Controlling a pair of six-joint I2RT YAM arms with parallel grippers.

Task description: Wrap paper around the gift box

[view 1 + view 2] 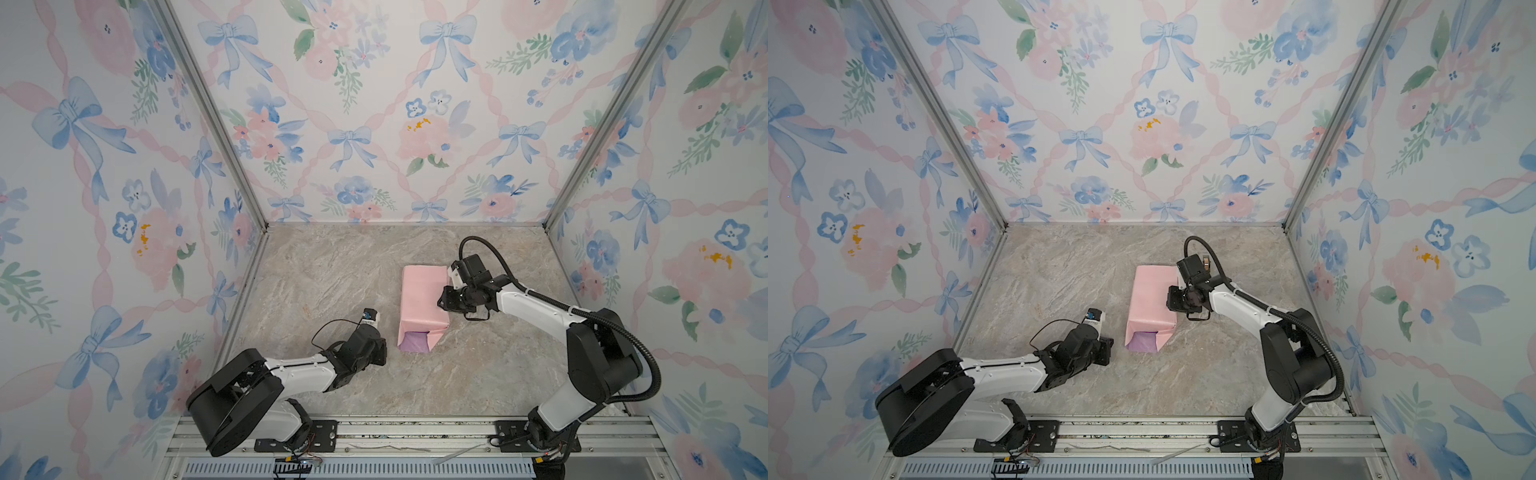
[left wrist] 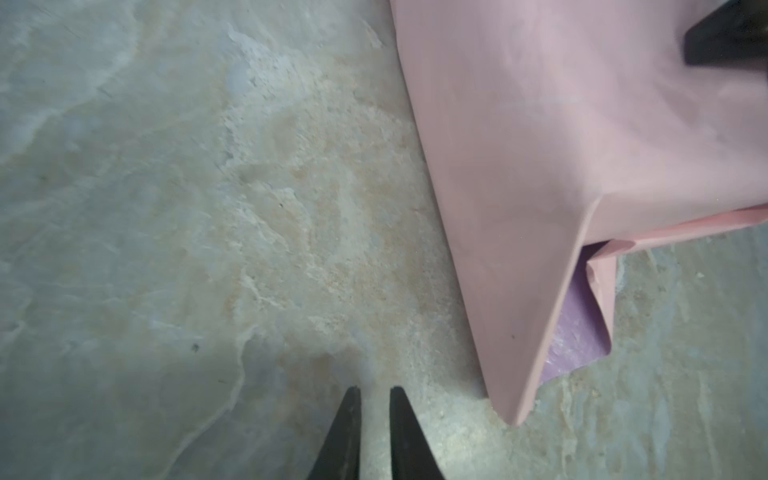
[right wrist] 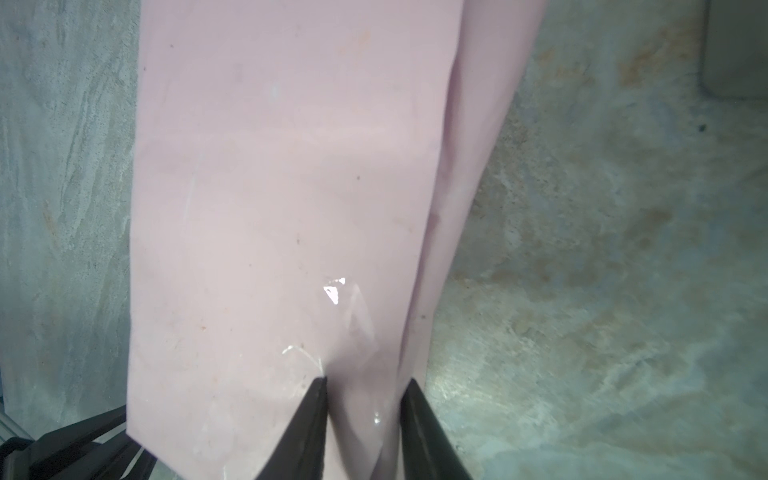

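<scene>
Right hand [image 3: 366, 380], about a quarter open, presses the paper [image 1: 419, 295] beneath it, left hand [image 2: 375, 388] barely open, empty: release early and the wrap may spring loose.

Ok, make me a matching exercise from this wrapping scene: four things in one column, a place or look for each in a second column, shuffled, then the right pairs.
Things
1. left gripper
2. right gripper
3. paper's open end
4. table

Descriptions
A. lilac inside showing
B. jaws apart, tips at the paper's pink top side
C. grey-beige stone pattern
D. over bare table beside the paper, holding nothing

Pairs: 1-D, 2-B, 3-A, 4-C
</scene>
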